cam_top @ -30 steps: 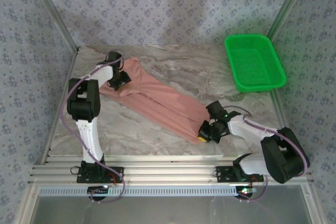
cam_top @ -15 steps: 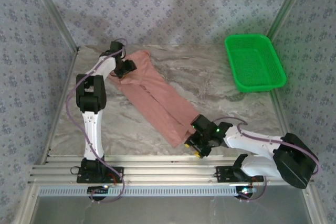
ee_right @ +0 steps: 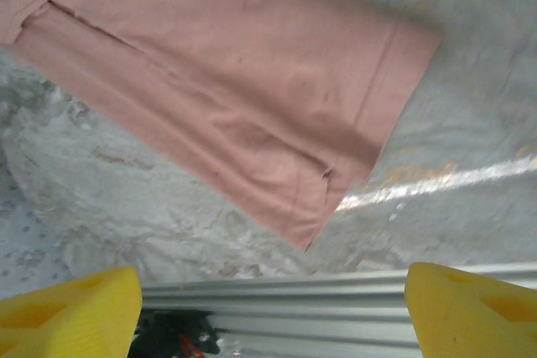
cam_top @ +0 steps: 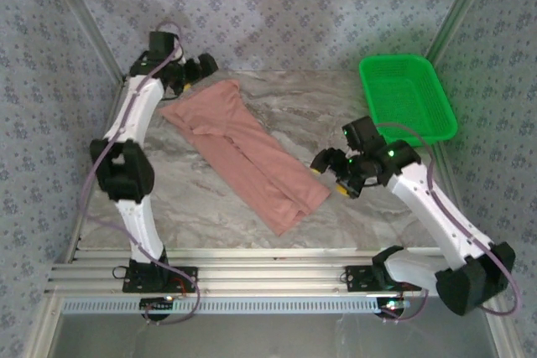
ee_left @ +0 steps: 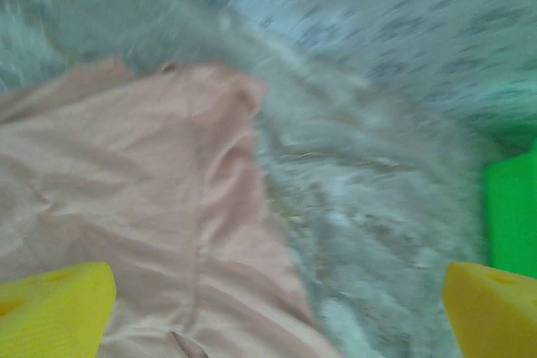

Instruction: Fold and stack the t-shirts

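A salmon-pink t-shirt (cam_top: 243, 153) lies folded into a long strip, running diagonally from the table's back left to its front middle. My left gripper (cam_top: 197, 69) hangs open above the strip's back left end, holding nothing. In the left wrist view the t-shirt (ee_left: 134, 199) fills the left half between wide yellow fingertips (ee_left: 54, 308). To the right of the strip's near end, my right gripper (cam_top: 331, 175) hangs open and empty, lifted off the table. The t-shirt's near end (ee_right: 235, 81) with its hem lies flat in the right wrist view, above yellow fingertips (ee_right: 71, 312).
A green plastic basket (cam_top: 407, 98) sits at the table's back right corner, close behind the right arm. The marble table (cam_top: 336, 106) has bare surface between the shirt and the basket. An aluminium rail (cam_top: 268, 270) runs along the near edge.
Both grippers opened and let go of the t-shirt, which now lies flat. The left gripper rose toward the back left corner. The right gripper lifted and moved back, away from the near end.
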You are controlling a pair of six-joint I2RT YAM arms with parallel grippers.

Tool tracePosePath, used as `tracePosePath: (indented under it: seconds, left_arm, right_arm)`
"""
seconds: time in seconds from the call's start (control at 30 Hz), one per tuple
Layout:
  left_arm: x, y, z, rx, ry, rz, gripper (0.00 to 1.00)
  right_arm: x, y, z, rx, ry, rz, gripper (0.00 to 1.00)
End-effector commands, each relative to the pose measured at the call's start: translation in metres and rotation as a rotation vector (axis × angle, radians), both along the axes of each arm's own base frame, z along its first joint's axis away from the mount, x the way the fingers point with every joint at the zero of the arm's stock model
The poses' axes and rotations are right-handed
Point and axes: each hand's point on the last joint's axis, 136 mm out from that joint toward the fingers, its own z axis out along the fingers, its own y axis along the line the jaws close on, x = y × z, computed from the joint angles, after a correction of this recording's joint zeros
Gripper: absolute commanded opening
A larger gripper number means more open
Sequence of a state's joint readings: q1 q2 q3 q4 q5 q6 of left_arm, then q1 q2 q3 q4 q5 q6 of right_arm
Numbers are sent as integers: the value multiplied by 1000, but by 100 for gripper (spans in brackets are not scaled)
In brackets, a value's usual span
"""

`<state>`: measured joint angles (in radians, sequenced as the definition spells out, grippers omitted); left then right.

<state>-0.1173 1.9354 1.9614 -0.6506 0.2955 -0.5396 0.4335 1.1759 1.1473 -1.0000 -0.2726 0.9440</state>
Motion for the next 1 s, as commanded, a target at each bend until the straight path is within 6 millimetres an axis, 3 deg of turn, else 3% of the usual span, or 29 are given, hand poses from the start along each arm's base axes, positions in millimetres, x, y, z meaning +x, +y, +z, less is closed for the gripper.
tracePosePath:
  seconds: [0.0, 0.1, 0.17, 0.3, 0.43, 0.6, 0.67, 0.8, 0.97]
  left_arm:
    - [-63, 5, 58, 18, -60, 31, 100]
    - [-112, 11, 65, 39, -56, 65, 100]
    - [-140, 12, 55, 27, -31, 86, 100]
    - [-196, 12, 13, 12, 54, 130, 100]
    - [-224, -18, -30, -32, 115, 105, 96]
    - [-223, -79, -78, -44, 159, 28, 77]
    - [-216, -90, -99, -23, 196, 38, 72]
    - [-190, -72, -135, 63, 263, 150, 70]
    - [-132, -26, -142, 157, 273, 274, 72]
  right_arm:
    - [22, -11, 8, -85, -100, 252, 85]
    - [50, -5, 9, -70, -171, 374, 86]
    - [66, 2, 5, -37, -198, 391, 86]
    - [87, 13, -23, -19, -175, 479, 83]
    - [102, 22, -58, 0, -119, 529, 71]
    - [118, 36, -88, 49, -82, 518, 55]
    - [117, 43, -100, 54, -62, 524, 49]
    - [107, 51, -126, 70, -8, 510, 40]
    - [93, 55, -147, 43, 23, 512, 38]
